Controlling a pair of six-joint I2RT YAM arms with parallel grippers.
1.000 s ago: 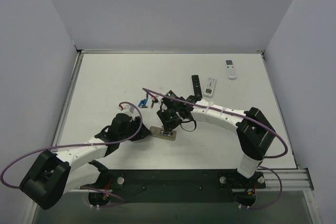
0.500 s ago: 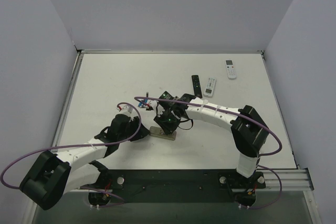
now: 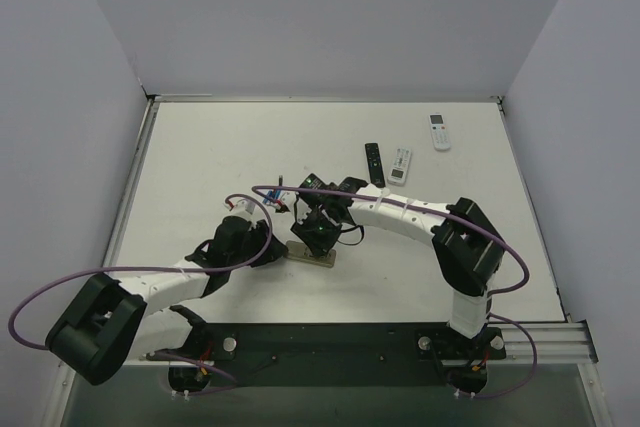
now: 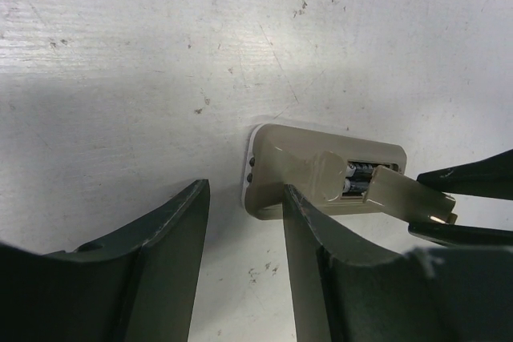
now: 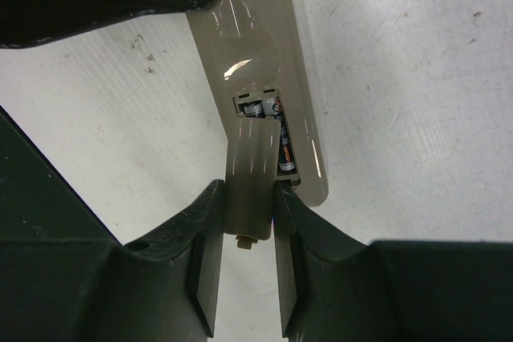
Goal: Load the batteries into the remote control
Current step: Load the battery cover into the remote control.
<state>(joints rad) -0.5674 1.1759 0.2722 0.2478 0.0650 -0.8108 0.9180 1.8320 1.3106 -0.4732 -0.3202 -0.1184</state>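
The remote control [image 3: 312, 254] lies face down on the table, its grey-tan back [image 5: 248, 30] up. Two dark batteries [image 5: 275, 110] sit inside its open recess, and the same batteries [image 4: 358, 178] show in the left wrist view. My right gripper [image 5: 248, 191] is shut on the tan battery cover [image 5: 250, 166], held at a slant over the recess with its far end at the recess edge. My left gripper [image 4: 244, 191] stands open at the remote's other end. Its right finger [image 4: 309, 238] lies against the remote's side, and the remote's end shows between the jaws.
Loose blue batteries [image 3: 276, 194] lie just behind the two grippers. A slim black remote [image 3: 373, 162] and a white remote [image 3: 400, 164] lie at the back right, with another white remote [image 3: 438, 131] farther back. White walls close in the table.
My right gripper has shifted a little left and down over the remote with the cover in it. The left gripper has edged slightly closer to the remote.
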